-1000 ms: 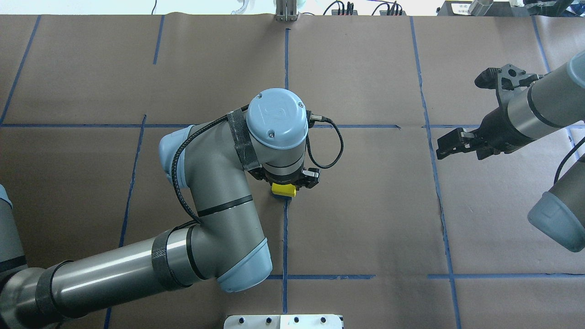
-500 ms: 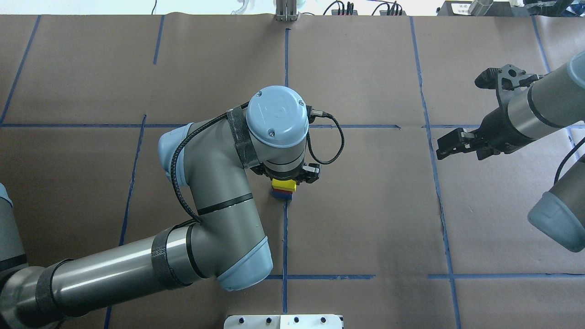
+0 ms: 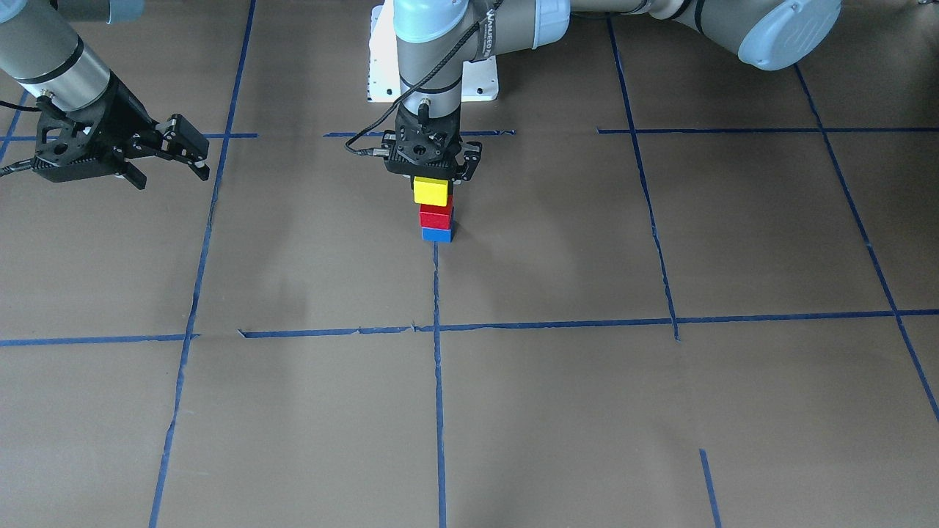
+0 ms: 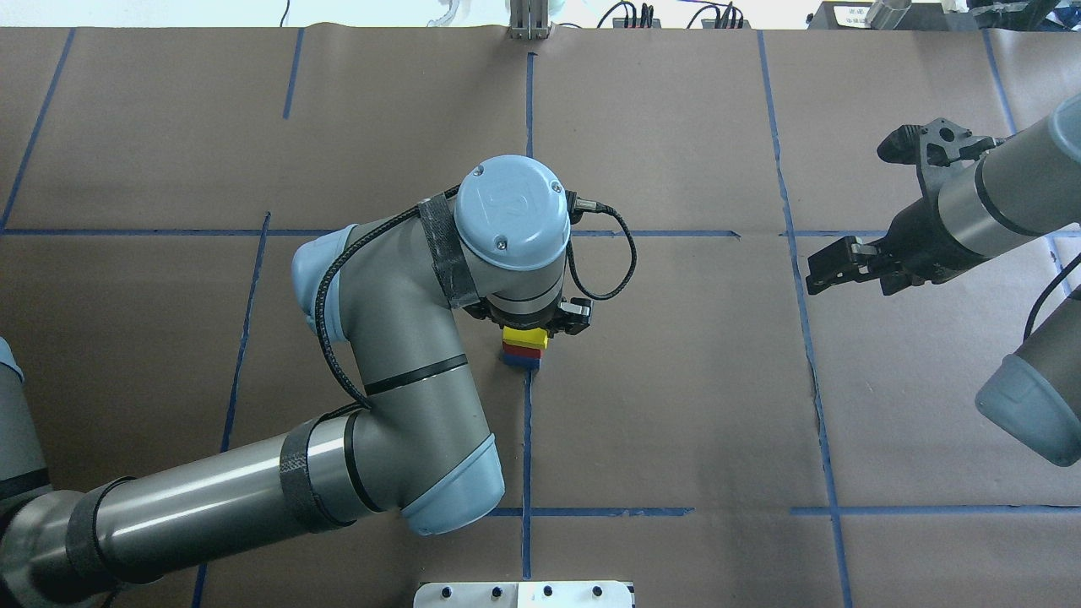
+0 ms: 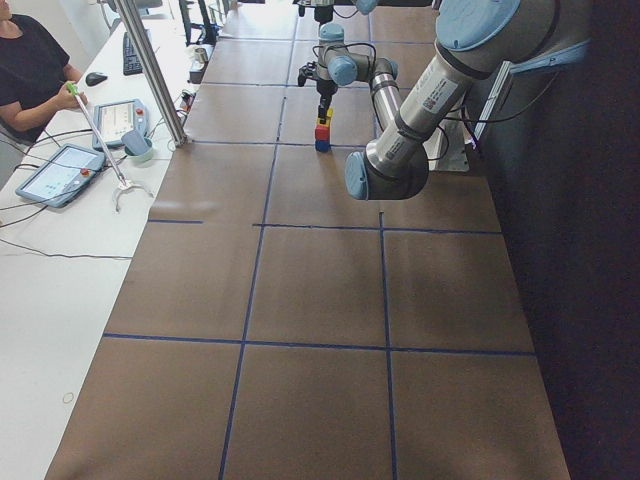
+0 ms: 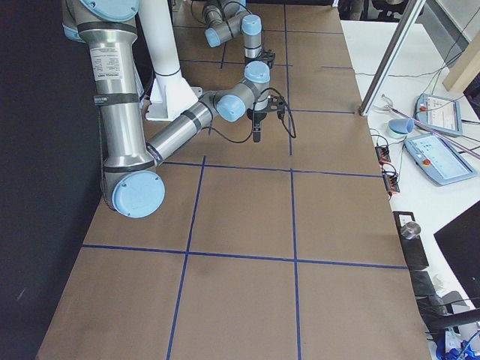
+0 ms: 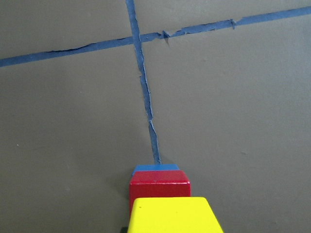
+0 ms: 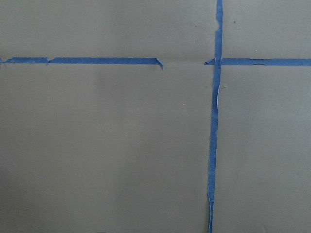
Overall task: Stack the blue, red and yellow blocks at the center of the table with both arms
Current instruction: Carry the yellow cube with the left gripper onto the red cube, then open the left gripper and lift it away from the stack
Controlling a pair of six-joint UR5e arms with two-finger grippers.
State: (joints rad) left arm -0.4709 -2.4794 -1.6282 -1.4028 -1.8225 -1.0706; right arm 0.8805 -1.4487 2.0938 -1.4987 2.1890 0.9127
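Observation:
The blue block (image 3: 437, 235) sits on the table on a tape line, with the red block (image 3: 436, 217) on top of it. My left gripper (image 3: 432, 195) points straight down and is shut on the yellow block (image 3: 430, 191), holding it on or just above the red block; I cannot tell if they touch. The overhead view shows the yellow block (image 4: 524, 338), the red block (image 4: 525, 352) and the blue block (image 4: 520, 362) under the left gripper (image 4: 525, 334). The left wrist view shows the yellow block (image 7: 172, 216) over the red block (image 7: 159, 184). My right gripper (image 4: 817, 268) is open and empty, far right.
The white base plate (image 4: 524, 594) lies at the robot's edge of the table. Blue tape lines (image 3: 436, 330) divide the brown table cover. My left arm's elbow (image 4: 448, 498) hangs over the near left-centre. An operator (image 5: 30, 70) sits at a side table.
My left gripper has shifted slightly away from the robot with the yellow block in it, so the red and blue blocks now show beneath it from overhead. The right arm has not moved.

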